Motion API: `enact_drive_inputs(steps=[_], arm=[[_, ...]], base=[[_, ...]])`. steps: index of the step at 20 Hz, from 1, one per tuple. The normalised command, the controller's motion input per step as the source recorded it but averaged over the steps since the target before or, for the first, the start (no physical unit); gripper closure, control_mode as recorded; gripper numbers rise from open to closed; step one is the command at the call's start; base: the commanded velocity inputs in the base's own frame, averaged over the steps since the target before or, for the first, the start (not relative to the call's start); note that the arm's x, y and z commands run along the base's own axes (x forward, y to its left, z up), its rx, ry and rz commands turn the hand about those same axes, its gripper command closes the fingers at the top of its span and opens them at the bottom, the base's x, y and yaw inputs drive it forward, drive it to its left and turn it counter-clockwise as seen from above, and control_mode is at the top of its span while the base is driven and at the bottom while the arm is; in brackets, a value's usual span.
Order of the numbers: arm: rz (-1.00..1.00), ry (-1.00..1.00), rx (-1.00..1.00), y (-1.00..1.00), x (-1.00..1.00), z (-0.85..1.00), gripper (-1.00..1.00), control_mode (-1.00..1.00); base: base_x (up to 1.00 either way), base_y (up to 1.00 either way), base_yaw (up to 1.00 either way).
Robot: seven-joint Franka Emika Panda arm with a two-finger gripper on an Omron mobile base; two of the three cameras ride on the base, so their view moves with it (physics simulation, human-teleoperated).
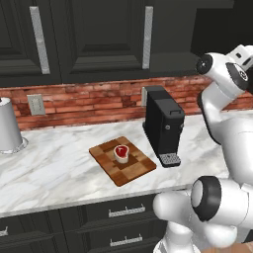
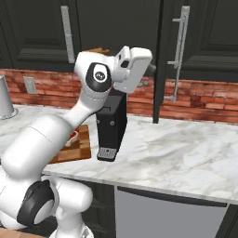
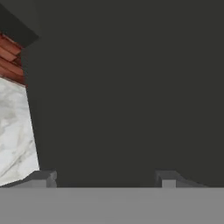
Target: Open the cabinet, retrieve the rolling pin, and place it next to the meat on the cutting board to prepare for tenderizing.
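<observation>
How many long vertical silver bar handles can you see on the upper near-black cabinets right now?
4. Left base view shows two above the marble counter; right base view adds two more on doors farther right. More may be out of frame.

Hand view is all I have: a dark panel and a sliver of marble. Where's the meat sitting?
Observer: The meat lies on the cutting board, on the counter to the left of a black coffee machine.
Operator: And the cabinet?
Observer: In the right base view, one door of the cabinet stands swung out over the counter, with its bar handle near the door's left edge.
Operator: Where's the gripper relative to it?
Observer: The gripper is raised at that door's left edge, above the coffee machine.
</observation>
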Motion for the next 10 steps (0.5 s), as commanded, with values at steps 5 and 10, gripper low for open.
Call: enact_drive_inputs(steps=[5, 10], arm=[[0.04, -0.11, 0.01, 0.28, -0.65, -0.02, -1.00, -1.00], [0.01, -0.19, 0.00, 0.86, -0.87, 0.00, -1.00, -1.00]], base=[[0.00, 0.00, 0.00], [0.00, 0.00, 0.00]])
